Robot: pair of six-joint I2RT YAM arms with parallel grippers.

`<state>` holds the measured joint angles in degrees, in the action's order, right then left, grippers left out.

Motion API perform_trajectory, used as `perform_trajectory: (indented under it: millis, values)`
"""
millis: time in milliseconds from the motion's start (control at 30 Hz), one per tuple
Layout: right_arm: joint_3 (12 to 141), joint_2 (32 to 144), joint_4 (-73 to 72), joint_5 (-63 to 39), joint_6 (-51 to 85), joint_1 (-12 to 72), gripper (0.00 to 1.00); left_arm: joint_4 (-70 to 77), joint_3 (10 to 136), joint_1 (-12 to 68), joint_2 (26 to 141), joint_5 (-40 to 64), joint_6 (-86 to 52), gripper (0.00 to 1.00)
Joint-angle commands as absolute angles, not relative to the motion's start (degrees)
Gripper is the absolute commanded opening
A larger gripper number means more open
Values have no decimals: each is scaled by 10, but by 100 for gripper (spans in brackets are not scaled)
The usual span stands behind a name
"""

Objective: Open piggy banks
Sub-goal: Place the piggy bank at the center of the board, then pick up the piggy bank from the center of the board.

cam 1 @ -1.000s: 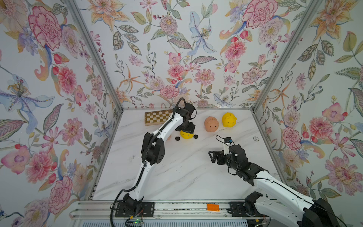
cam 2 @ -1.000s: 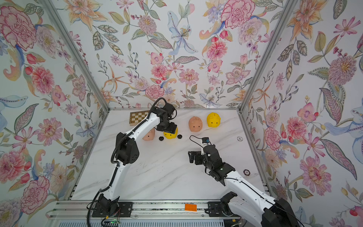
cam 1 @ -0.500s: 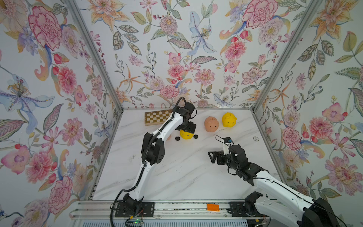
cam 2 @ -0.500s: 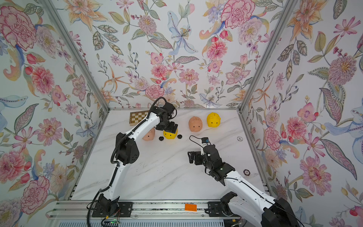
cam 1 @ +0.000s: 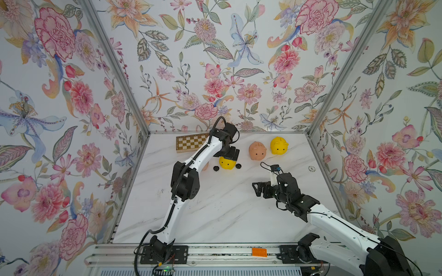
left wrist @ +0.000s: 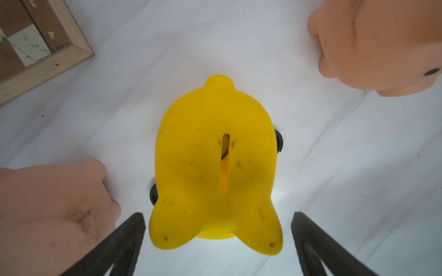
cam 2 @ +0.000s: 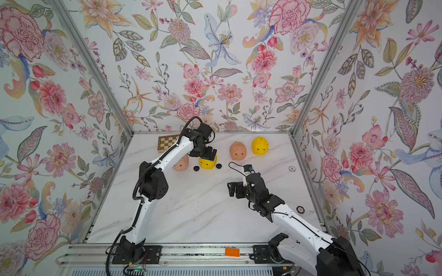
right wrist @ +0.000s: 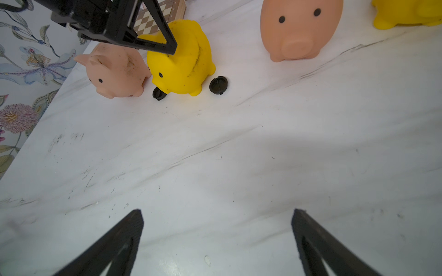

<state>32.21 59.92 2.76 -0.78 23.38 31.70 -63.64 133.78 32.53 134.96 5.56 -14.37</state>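
The left gripper [left wrist: 217,215] now stands spread, hovering above the near yellow piggy bank [left wrist: 210,155]. Loose black plugs [right wrist: 218,85] lie at its three and nine o'clock, so two banks are judged opened. The right gripper [right wrist: 216,212] is spread and idle

1. The left gripper [left wrist: 217,214] has opened up. A second ago its jaws were slightly narrower over the yellow piggy bank [left wrist: 215,167], and now they're spread wide.
2. Both fingers [left wrist: 129,234] now sit clear of the pig with a gap on each side, so it's just standing there by itself.
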Motion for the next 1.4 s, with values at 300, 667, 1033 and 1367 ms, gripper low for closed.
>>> perform_trajectory:
  millis: [300, 667, 1033, 1367]
  values:
    - [500, 736, 104, 24, 192, 240, 99, -458, 1049, 303, 1066, 43, -145, 99]
    - [695, 898, 152, -33, 148, 168, 96, -208, 670, 304, 773, 166, -156, 99]
    - [895, 1078, 235, -55, 80, 143, 94, -232, 544, 312, 627, 231, -109, 99]
    - [956, 1167, 240, -73, 68, 141, 98, -175, 516, 330, 553, 287, -109, 99]
